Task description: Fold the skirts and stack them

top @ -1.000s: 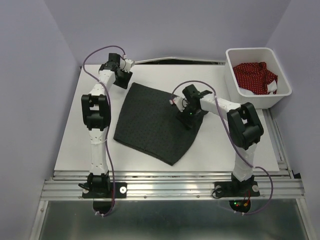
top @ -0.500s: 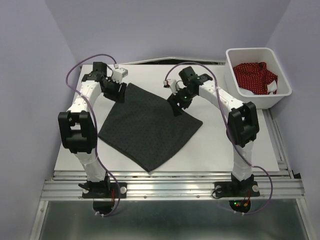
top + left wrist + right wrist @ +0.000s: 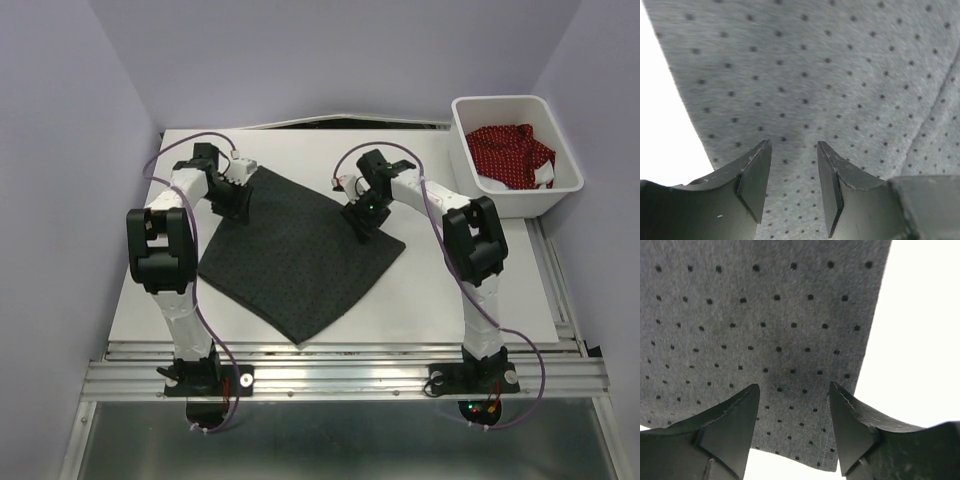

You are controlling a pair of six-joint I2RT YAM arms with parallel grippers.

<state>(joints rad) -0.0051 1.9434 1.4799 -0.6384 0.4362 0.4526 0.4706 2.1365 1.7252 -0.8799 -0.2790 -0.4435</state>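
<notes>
Charcoal skirt (image 3: 295, 255) shifted left; left fingers (image 3: 755, 175), right fingers (image 3: 735, 420) low.

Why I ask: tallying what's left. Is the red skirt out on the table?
No, the red skirt lies bunched inside the white bin.

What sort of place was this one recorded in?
Likely a lab test cell rather than a home: a white table boxed in by plain lavender panels, and a metal rail along its near edge.
</notes>
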